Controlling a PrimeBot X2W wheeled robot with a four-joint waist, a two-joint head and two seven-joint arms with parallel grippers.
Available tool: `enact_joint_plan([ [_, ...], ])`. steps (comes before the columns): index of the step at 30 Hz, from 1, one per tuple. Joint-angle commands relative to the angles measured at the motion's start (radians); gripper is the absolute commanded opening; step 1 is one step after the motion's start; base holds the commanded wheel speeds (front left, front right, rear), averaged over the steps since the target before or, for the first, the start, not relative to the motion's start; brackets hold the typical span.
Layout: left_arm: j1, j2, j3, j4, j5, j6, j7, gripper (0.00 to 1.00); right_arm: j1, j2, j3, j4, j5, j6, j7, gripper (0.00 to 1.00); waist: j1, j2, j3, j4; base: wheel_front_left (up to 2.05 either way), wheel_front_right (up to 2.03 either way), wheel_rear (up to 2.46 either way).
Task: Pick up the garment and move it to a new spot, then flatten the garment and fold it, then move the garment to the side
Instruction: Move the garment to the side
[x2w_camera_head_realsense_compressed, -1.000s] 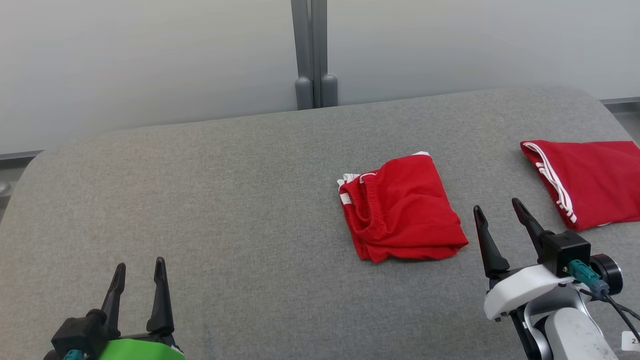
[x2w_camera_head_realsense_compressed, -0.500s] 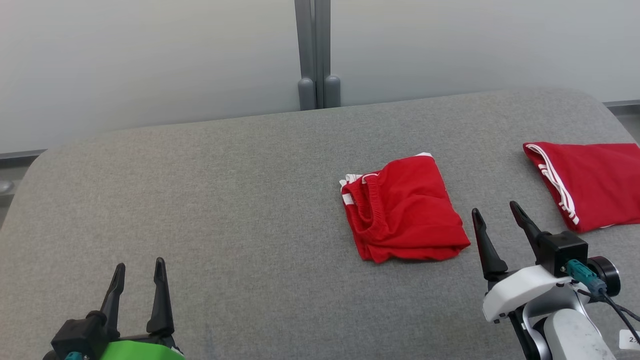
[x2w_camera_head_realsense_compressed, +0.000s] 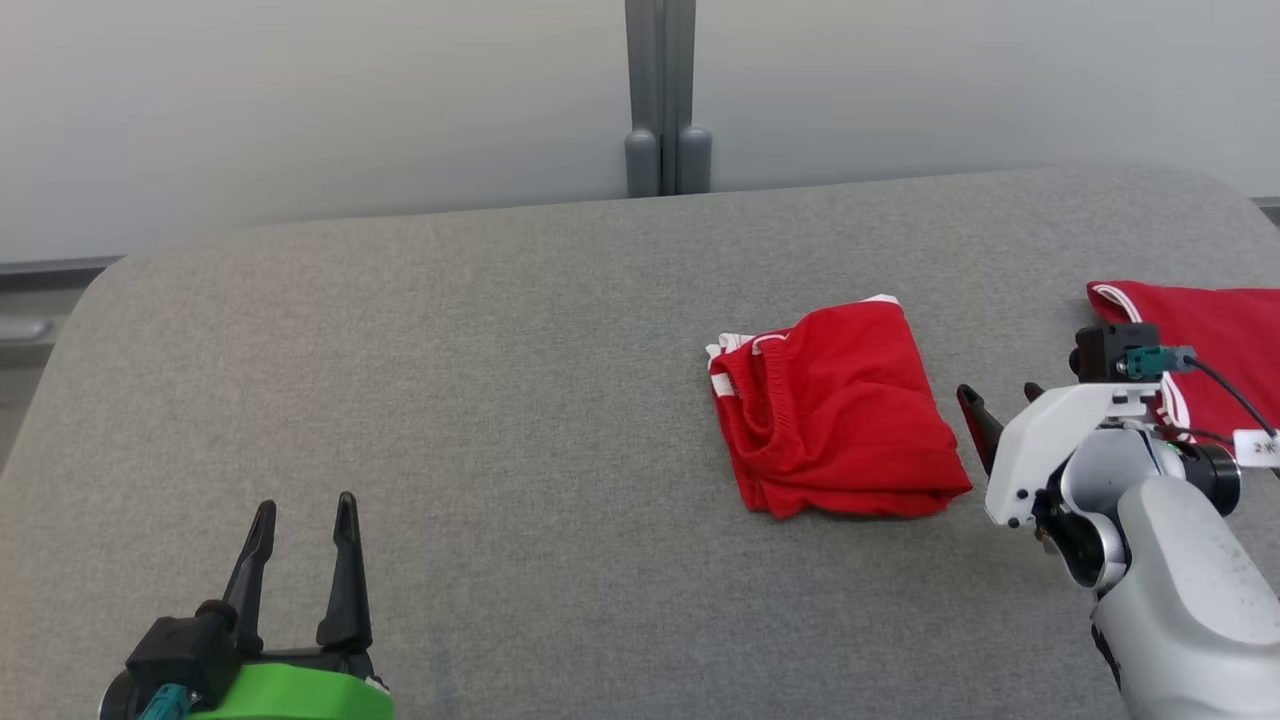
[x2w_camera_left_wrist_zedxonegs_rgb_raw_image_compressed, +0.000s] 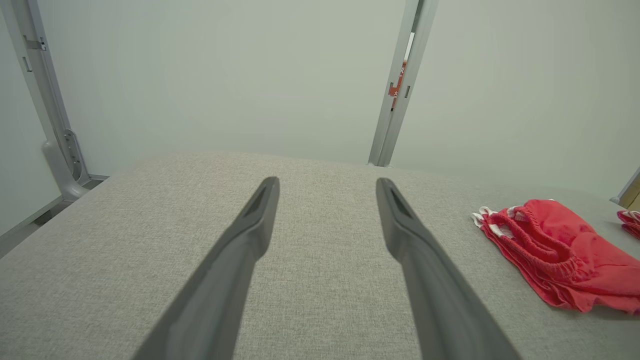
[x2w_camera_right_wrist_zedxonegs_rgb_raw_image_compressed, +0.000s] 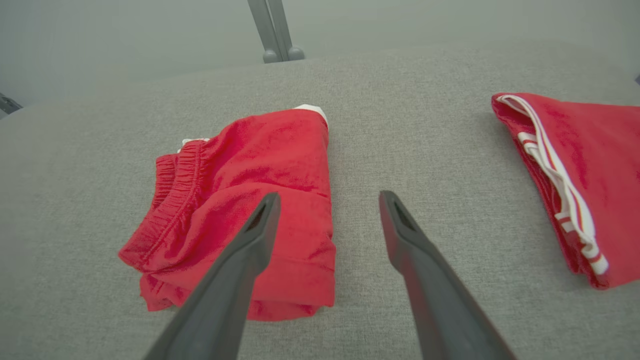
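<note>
Two grippers (x2w_camera_head_realsense_compressed: 306, 501) (x2w_camera_right_wrist_zedxonegs_rgb_raw_image_compressed: 328, 195) spread apart, two red garments (x2w_camera_head_realsense_compressed: 840, 400) (x2w_camera_head_realsense_compressed: 1235, 325)

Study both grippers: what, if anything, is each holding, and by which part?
Nothing is held. The left gripper stands open over the table; the right gripper is open near the folded red shorts.

Right tool (x2w_camera_head_realsense_compressed: 996, 395) lowered, pitched down, closer to garment (x2w_camera_head_realsense_compressed: 840, 405); head camera shifted.
</note>
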Motion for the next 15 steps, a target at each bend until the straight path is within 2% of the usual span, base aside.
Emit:
enact_joint_plan([
  [1,-0.024,0.007,-0.007,-0.003,0.008,-0.002,0.000,1.00,-0.034,-0.012,0.008,0.026,0.006,-0.001,0.027,1.00,0.0000,0.0000,0.035,0.034,0.00,0.00,0.00],
  [3,-0.040,0.012,-0.019,-0.013,0.006,-0.002,0.001,1.00,-0.078,-0.031,0.027,0.081,0.010,-0.001,0.060,1.00,0.0000,0.0000,0.063,0.060,0.00,0.00,0.00],
  [8,-0.069,0.021,-0.051,-0.030,0.010,-0.003,0.000,1.00,-0.157,-0.057,0.017,0.213,0.003,-0.001,0.059,1.00,0.0000,0.0000,0.114,0.115,0.00,0.00,0.00],
  [15,-0.110,0.029,-0.082,-0.034,-0.004,-0.003,0.000,1.00,-0.220,-0.051,0.006,0.357,0.026,-0.001,0.029,1.00,0.0000,0.0000,0.165,0.166,0.00,0.00,0.00],
])
